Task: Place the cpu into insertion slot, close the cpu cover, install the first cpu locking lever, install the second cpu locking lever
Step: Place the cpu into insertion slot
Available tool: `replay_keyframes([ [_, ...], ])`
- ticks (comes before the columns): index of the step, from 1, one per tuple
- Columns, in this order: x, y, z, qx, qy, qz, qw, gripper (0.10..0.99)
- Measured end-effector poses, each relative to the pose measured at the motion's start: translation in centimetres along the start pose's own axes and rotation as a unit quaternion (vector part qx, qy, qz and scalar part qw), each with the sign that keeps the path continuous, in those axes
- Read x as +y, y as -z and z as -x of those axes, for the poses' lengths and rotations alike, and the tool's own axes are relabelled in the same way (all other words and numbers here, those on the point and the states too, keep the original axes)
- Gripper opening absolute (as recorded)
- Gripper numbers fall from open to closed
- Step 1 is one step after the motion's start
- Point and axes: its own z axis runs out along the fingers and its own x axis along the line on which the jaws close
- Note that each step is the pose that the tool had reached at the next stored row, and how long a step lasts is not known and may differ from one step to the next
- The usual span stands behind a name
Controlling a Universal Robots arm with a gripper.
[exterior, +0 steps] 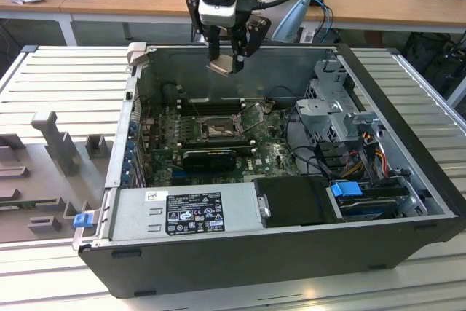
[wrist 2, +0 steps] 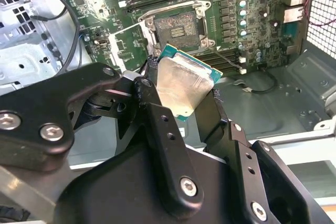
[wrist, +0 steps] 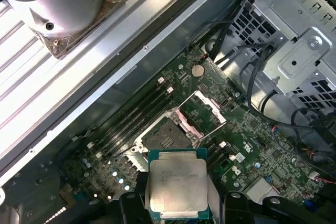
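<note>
One claw [exterior: 227, 58] is pinching the cpu [wrist: 176, 187] by its edges and holding it well above the bare insertion slot [wrist: 168, 137], whose cpu cover [wrist: 202, 111] is standing open beside it, so a slipping grip or skewed seating could be bending the socket's pins.

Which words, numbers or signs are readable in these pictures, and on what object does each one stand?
No text can be read.
Black label on the power supply: print too small.
White sticker beside it: too small.
Chip in the tool: no legible marking on its face.
Circuit board: tiny markings, too small.
</note>
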Motion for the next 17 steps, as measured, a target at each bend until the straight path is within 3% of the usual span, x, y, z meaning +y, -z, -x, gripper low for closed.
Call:
replay_keyframes([
  [17, -0.02, -0.16, 0.00, -0.0039, -0.045, 0.0008, 0.9990, 0.529],
])
